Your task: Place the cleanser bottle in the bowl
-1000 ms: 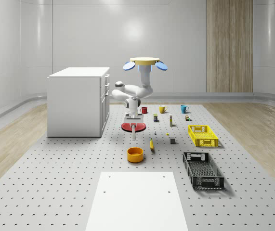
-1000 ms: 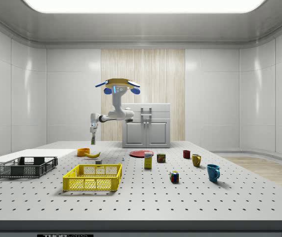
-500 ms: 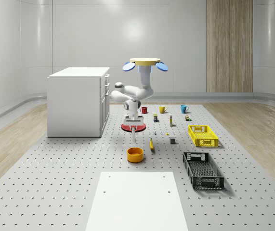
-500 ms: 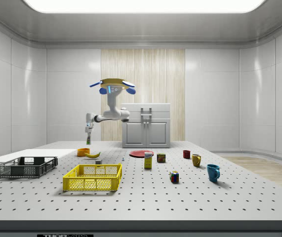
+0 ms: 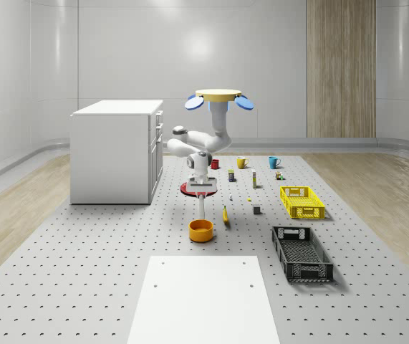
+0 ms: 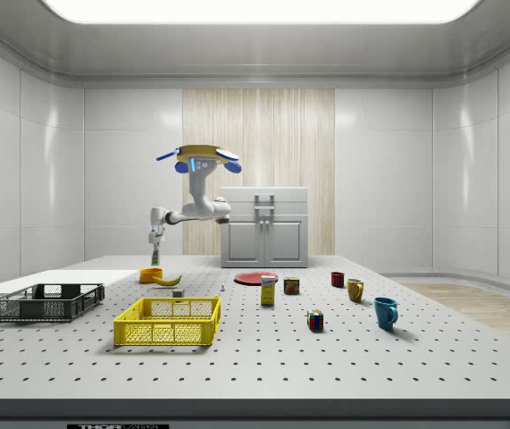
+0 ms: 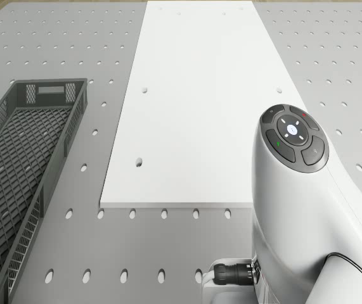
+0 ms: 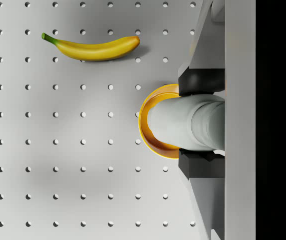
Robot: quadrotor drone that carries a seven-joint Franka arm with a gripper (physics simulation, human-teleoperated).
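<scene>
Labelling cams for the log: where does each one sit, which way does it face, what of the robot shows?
Whole-scene view: high, off the robot, looking down the floor; drone hovers past the bowl, arm reaching over it.
Side view: low at the side; drone, arm, bowl.
Drone view: on the drone's body, forward and down; arm link, black crate.
Wrist view: along the gripper, straight down; fingers clamp the cleanser bottle over the bowl, banana beside.
Shared: wrist, whole-scene and side views all show bowl and banana.
</scene>
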